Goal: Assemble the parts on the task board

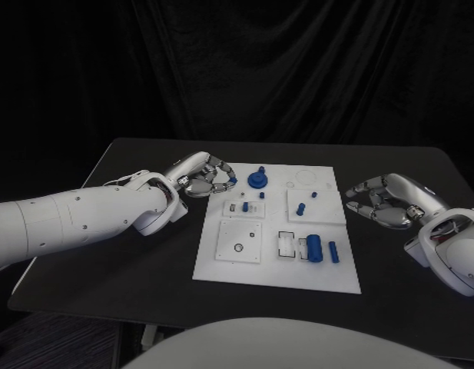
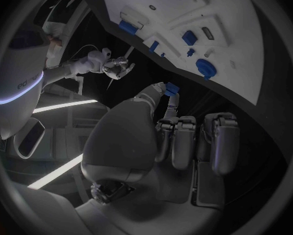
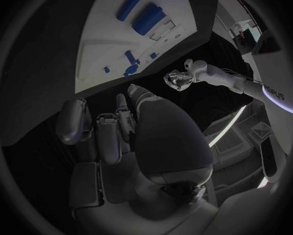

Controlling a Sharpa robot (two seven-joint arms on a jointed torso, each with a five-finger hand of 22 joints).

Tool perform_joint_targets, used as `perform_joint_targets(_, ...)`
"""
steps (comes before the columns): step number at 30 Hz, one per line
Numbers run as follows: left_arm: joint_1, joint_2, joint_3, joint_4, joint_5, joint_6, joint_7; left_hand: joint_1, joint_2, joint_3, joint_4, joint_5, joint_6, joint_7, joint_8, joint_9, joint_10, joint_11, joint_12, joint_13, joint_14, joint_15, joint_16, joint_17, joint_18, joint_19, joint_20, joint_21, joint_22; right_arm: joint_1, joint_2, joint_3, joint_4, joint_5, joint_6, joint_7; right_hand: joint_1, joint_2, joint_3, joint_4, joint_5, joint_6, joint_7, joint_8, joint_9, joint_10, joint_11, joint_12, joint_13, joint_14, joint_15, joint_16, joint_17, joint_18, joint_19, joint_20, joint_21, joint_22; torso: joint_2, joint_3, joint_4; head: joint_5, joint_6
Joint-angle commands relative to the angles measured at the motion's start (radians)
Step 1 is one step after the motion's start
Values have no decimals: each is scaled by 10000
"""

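Black cloth hangs behind the black surface [image 1: 137, 254] I work at, and the white task board [image 1: 223, 265] lies in its middle.

My left hand [image 1: 206, 178] hovers at the board's far left corner. Between its thumb and a fingertip it pinches a small blue part [image 2: 172, 89], which the left wrist view shows clearly, while my other fingers [image 2: 183, 142] curl inward under the palm. My right hand [image 1: 383, 201] hangs over the surface just beside the board's right edge, apart from it. Its fingers are curled in toward the palm and I see nothing held in them.

Outward from my left hand, a round blue knob-shaped part [image 1: 258, 180] with an upright stem stands on the board's far side, near my fingertips. Beyond it sits a ring outline [image 1: 306, 178] in the far right corner. Below the knob, 2 small blue parts [image 1: 244, 207] stand at a raised white block, and another small blue peg [image 1: 301, 208] stands on the neighbouring block toward my right hand. On the near half, a square white plate with a small dark hole [image 1: 239, 247] lies at the left. To its right, a large blue cylinder [image 1: 313, 247] lies on its side beside white slots, and a slimmer blue pin [image 1: 333, 250] lies just beside it, nearer the board's right edge.
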Motion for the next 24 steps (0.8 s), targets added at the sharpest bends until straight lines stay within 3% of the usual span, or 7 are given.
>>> perform_joint_targets(1,-45,120,5,-122,1965,951,1193,-32,46,3,65,104,538,-641,-58,489,1073,-12,-42,2628,1074,-6,27,2635,-72,552,-26,-40,2343,3,39,8,-13,611,79,410,58,52,0,49,62,57,-18,47,-17,-48,54,-31,-9,161,27,-33,1118,128,-4,1,-54,1501,2,-39,102,-14,-2)
perform_joint_targets(10,-759,450,7,-981,2452,1650,2302,37,96,-2,112,143,452,-596,-107,490,1073,26,-42,2628,1074,31,27,2635,-73,537,5,-41,2344,-10,43,7,-42,828,245,551,65,55,4,49,66,61,-12,48,-21,-47,61,-29,-4,156,33,-38,1112,126,-2,5,-53,1502,-10,-130,244,-48,-2)
perform_joint_targets(13,-1015,591,8,-1261,2481,1756,2580,32,111,-35,194,95,352,-554,-180,465,1073,66,-42,2628,1074,70,27,2635,-69,516,37,-59,2339,-26,4,6,-48,855,274,574,65,55,4,49,66,61,-12,48,-21,-47,61,-29,-4,156,33,-38,1112,126,-2,5,-53,1502,-5,-141,238,-8,-2)
perform_joint_targets(15,-1231,716,8,-1488,2493,1809,2736,59,120,-37,214,97,315,-539,-213,451,1073,82,-42,2628,1074,86,27,2635,-66,504,52,-69,2335,-39,-16,6,-49,866,300,581,68,56,5,49,65,60,-9,47,-23,-50,64,-31,-6,156,36,-37,1113,125,-2,7,-53,1503,-3,-173,252,-10,-2)
perform_joint_targets(21,-1738,1058,10,-2113,2540,1946,3013,178,148,-8,199,139,308,-515,-242,436,1073,107,-42,2628,1074,113,27,2635,-58,475,79,-100,2325,-63,-51,5,-24,877,358,600,68,56,5,49,65,60,-9,47,-23,-50,64,-31,-6,156,36,-37,1113,125,-2,7,-53,1503,-1,-122,161,135,-2)
perform_joint_targets(23,-1869,1192,11,-2336,2662,1964,3097,226,156,5,188,164,290,-499,-262,427,1073,119,-42,2628,1074,125,27,2635,-54,459,90,-117,2319,-75,-70,5,-18,878,386,606,73,57,7,48,64,59,-7,45,-25,-46,67,-27,1,148,39,-48,1100,125,-2,10,-54,1503,15,-134,170,132,-2)
perform_joint_targets(24,-1917,1250,11,-2431,2716,1981,3120,241,153,6,183,166,280,-493,-271,422,1073,124,-42,2628,1074,129,27,2635,-50,449,94,-131,2314,-83,-81,5,-14,879,397,607,73,57,7,48,64,59,-7,45,-25,-46,67,-27,1,148,39,-48,1100,125,-2,10,-54,1503,32,-162,188,114,-2)
